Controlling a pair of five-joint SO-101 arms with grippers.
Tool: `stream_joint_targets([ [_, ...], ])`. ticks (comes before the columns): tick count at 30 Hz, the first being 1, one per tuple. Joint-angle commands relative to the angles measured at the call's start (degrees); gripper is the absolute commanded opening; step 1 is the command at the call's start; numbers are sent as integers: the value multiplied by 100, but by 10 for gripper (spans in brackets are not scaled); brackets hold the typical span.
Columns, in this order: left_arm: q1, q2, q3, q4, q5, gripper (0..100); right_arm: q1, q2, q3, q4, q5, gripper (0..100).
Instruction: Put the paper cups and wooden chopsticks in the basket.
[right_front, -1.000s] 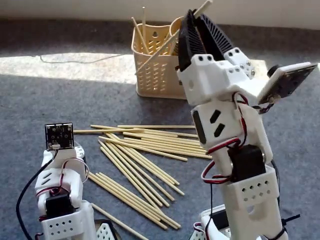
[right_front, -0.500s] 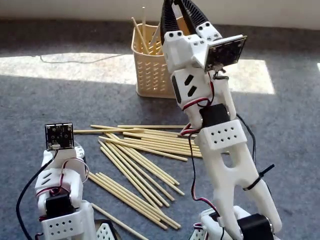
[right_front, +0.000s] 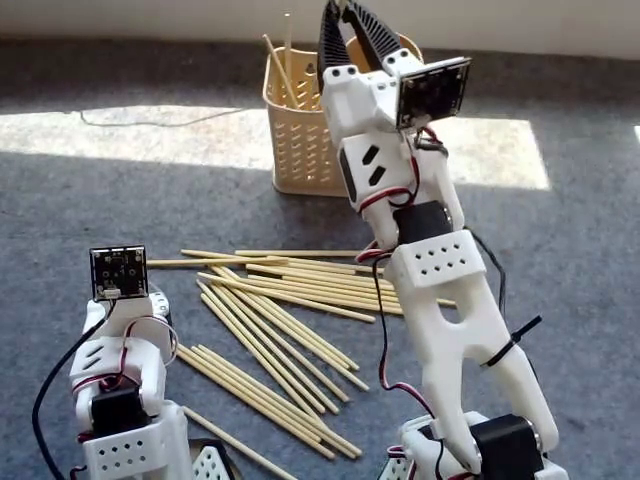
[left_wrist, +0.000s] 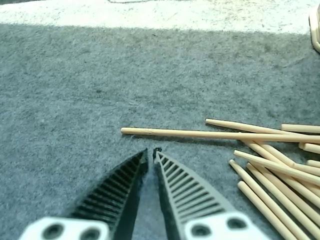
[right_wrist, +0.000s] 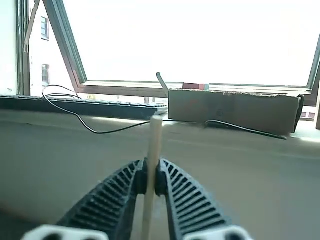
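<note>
The right gripper (right_wrist: 151, 175) is clamped on one wooden chopstick (right_wrist: 155, 140): in the right wrist view its two black ribbed fingers press against the stick from both sides near their tips. The stick runs back between them toward the palm, and its blunt pale end juts past the tips. In the high view the right gripper (right_front: 343, 10) is raised on its extended arm, with its fingers overlapping the right part of the rim of the cream slotted basket (right_front: 300, 150). Several chopsticks in the basket (right_front: 285, 60) lean against its left side. A curved pale rim just behind the gripper may be a paper cup, though too little of it shows to be sure. The left gripper (left_wrist: 151, 154) sits low over the grey carpet (right_front: 150, 200), its fingers drawn together with only a sliver of gap at the tips and nothing between them. A single chopstick (left_wrist: 200, 134) lies crosswise just beyond those tips, apart from them. The loose chopsticks (right_front: 290, 300) are scattered on the carpet between the two arms, in front of the basket, many overlapping in a fan. Beyond the held stick, the right wrist view shows a bright window (right_wrist: 190, 40) and a cardboard box (right_wrist: 232, 110) on its sill.
</note>
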Motion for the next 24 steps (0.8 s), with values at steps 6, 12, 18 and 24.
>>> stream_joint_targets([
  [6, -66, -57, -40, 9, -44, 39, 75, -75, -207, 804, 44, 166],
  [12, -66, -57, -40, 9, -44, 39, 66, -92, -242, 1174, 44, 166],
  [18, -66, -57, -40, 9, -44, 39, 66, -523, -198, 1191, 44, 166],
  [24, -66, -57, -40, 9, -44, 39, 66, -1235, -224, 2571, -149, 166],
])
